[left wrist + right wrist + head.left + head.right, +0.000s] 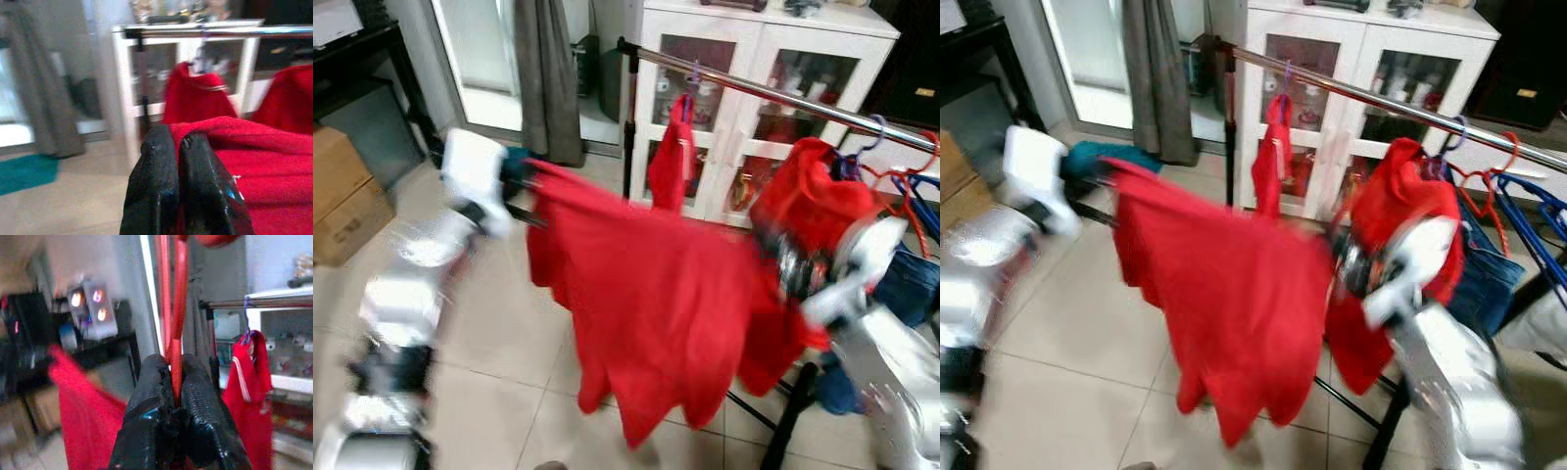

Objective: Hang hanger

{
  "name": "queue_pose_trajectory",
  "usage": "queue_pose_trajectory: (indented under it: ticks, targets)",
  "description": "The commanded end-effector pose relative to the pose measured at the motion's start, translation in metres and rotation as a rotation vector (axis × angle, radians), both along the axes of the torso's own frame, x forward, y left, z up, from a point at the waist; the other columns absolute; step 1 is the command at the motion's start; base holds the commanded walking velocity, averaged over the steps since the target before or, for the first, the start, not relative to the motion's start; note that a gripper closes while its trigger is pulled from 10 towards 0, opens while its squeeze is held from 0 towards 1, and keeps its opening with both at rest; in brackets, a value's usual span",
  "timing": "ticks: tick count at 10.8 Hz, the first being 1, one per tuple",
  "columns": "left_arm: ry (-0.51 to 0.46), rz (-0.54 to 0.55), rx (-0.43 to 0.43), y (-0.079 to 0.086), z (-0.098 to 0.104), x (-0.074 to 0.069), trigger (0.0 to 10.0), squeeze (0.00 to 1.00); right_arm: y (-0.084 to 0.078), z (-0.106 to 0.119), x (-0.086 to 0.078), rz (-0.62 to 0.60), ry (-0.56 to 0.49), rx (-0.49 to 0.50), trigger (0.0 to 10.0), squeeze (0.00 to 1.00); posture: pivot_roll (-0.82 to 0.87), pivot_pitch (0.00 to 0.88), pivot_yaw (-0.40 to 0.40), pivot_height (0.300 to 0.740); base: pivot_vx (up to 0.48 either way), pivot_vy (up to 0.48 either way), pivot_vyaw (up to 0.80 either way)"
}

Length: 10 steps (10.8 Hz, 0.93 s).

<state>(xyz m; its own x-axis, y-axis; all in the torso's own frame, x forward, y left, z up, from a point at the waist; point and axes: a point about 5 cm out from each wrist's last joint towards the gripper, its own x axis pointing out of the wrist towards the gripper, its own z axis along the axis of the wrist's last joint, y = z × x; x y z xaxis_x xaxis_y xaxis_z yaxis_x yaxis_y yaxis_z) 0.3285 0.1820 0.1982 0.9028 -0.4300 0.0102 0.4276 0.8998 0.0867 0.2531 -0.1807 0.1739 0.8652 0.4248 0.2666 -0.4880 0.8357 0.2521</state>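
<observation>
Two grippers carry one red shirt (646, 294) before the rail (783, 96). The left gripper (178, 147) is clamped on the shirt's shoulder; the right gripper (171, 377) pinches the red hanger (177, 308). To hang it well, the hook should probably rise above the rail, between the garments already hanging, before lowering.

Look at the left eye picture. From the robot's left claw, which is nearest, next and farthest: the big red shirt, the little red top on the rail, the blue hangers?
1. The big red shirt: the left claw is shut on its corner.
2. The little red top: hanging on the rail's left part, in front of the white cabinet.
3. The blue hangers: far along the rail, at the right edge.
</observation>
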Motion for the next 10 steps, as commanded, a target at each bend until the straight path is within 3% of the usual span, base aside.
queue_pose_trajectory:
  ticks: [1, 3, 5, 6, 7, 8, 9, 10]
  targets:
    - [-0.009, -0.028, -0.026, -0.006, 0.004, -0.005, 0.0, 0.00, -0.006, 0.002, 0.000, -0.071, 0.017, 0.087, 10.0, 0.00, 0.09, 0.000, -0.028, 0.740, 0.000, 0.000, 0.00]
    - [0.022, -0.122, -0.077, -0.045, -0.004, -0.018, 0.0, 0.00, 0.025, 0.009, 0.006, -0.053, 0.027, 0.380, 10.0, 0.00, 0.09, 0.000, -0.031, 0.740, 0.000, 0.000, 0.00]
    - [0.027, -0.206, -0.124, -0.070, -0.002, -0.026, 0.0, 0.00, 0.033, 0.016, 0.010, -0.030, 0.019, 0.356, 10.0, 0.00, 0.09, 0.000, -0.029, 0.740, 0.000, 0.000, 0.00]
    - [0.029, -0.208, -0.126, -0.074, -0.002, -0.028, 0.0, 0.00, 0.029, 0.016, 0.013, -0.080, 0.024, 0.297, 10.0, 0.00, 0.08, 0.000, -0.027, 0.740, 0.000, 0.000, 0.00]
    - [0.040, -0.138, -0.131, -0.063, -0.004, -0.031, 0.0, 0.00, 0.021, 0.008, 0.014, -0.152, 0.054, 0.032, 10.0, 0.00, 0.07, 0.000, -0.023, 0.740, 0.000, 0.000, 0.00]
    - [0.052, -0.093, -0.122, -0.054, -0.007, -0.036, 0.0, 0.00, 0.014, 0.001, 0.007, -0.174, 0.090, -0.046, 10.0, 0.00, 0.07, 0.000, -0.025, 0.740, 0.000, 0.000, 0.00]
    - [0.080, -0.045, -0.108, -0.042, -0.014, -0.049, 0.0, 0.00, 0.003, -0.014, -0.010, -0.202, 0.160, -0.160, 10.0, 0.00, 0.07, 0.000, -0.028, 0.740, 0.000, 0.000, -0.80]
    - [0.108, 0.010, -0.098, -0.037, -0.024, -0.059, 8.4, 0.00, 0.002, -0.022, -0.020, -0.204, 0.201, -0.256, 10.0, 0.00, 0.06, 0.000, -0.031, 0.740, 0.000, 0.000, -0.80]
